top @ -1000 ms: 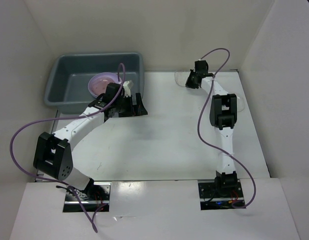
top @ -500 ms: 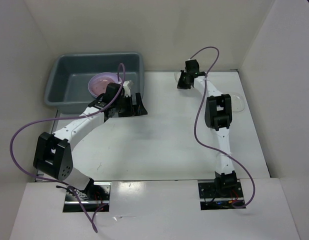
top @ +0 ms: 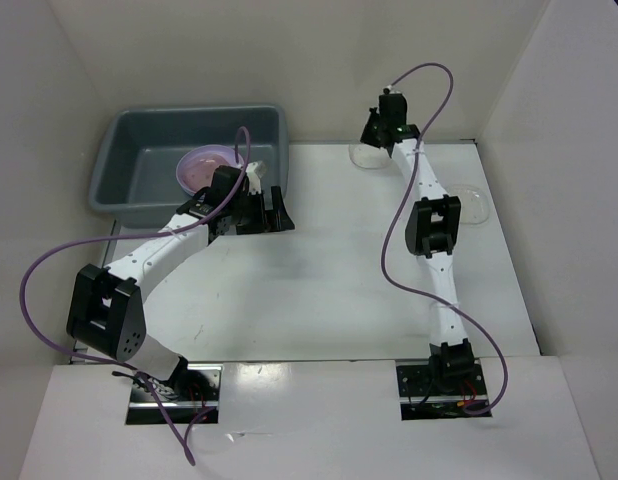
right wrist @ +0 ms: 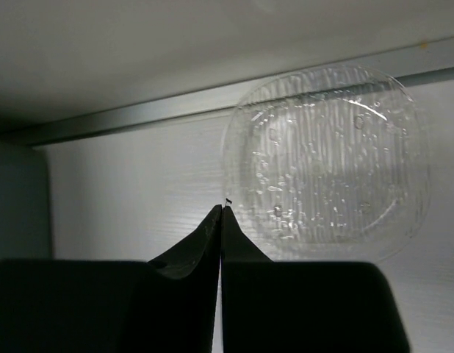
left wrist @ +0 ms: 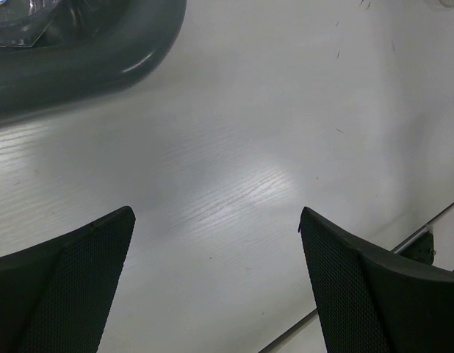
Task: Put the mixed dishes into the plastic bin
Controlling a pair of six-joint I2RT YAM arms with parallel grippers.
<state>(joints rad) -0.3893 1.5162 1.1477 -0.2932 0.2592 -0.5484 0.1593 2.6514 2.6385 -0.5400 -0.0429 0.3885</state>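
The dark gray bin [top: 129, 165] stands at the back left with a pink plate [top: 204, 167] inside. Its rounded corner shows in the left wrist view [left wrist: 80, 51]. My left gripper [top: 274, 210] is open and empty over bare table beside the bin's right front corner, its jaws wide apart [left wrist: 216, 220]. My right gripper [top: 377, 135] is shut on nothing, at the back wall. A clear shallow bowl [right wrist: 326, 162] lies on the table just ahead and right of its tips [right wrist: 222, 208]; it also shows in the top view [top: 359, 155]. Another clear bowl [top: 472, 203] lies at the right.
White walls close in the table at the back, left and right. A metal strip [right wrist: 139, 114] runs along the foot of the back wall. The bin's near wall stands close to the left arm's wrist. A clear item [left wrist: 21, 15] sits inside the bin.
My right gripper has swung left, then drawn up and back toward the rear wall beside the clear bowl. The left arm has not moved.
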